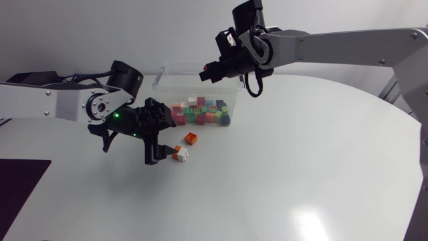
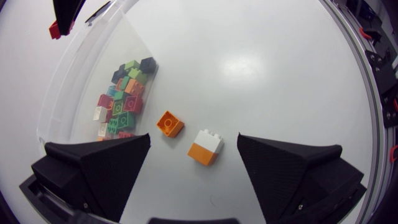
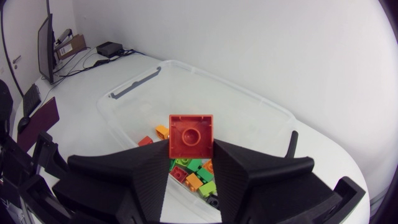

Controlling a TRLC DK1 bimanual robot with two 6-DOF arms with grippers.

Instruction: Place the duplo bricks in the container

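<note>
Closest to the lens, the left gripper (image 2: 194,140) hangs with its fingers spread wide, gripping nothing. A white-and-orange brick (image 2: 206,147) lies on the table between them, touching neither, near the container (image 2: 81,74) but outside it. An orange brick (image 2: 170,123) lies between that brick and the container, also on the table and just clear of the wall. The right gripper (image 3: 191,150) is above the container and pinches a red brick (image 3: 191,135) from two sides, holding it over the open top. Inside the container, a pile of bricks (image 1: 200,112) in mixed colours sits against the wall that faces the two loose ones. So the job looks mostly done: the bulk is in, one brick is held over the container and seems ready to be let go, and two are left outside. Whether more strays hide behind the arms I cannot say, but none show on the table near the container. What is left, as I judge it, is to drop the red brick in, then to grip and carry the two outside the container. The white-and-orange one would come first, since the spread fingers straddle it.
</note>
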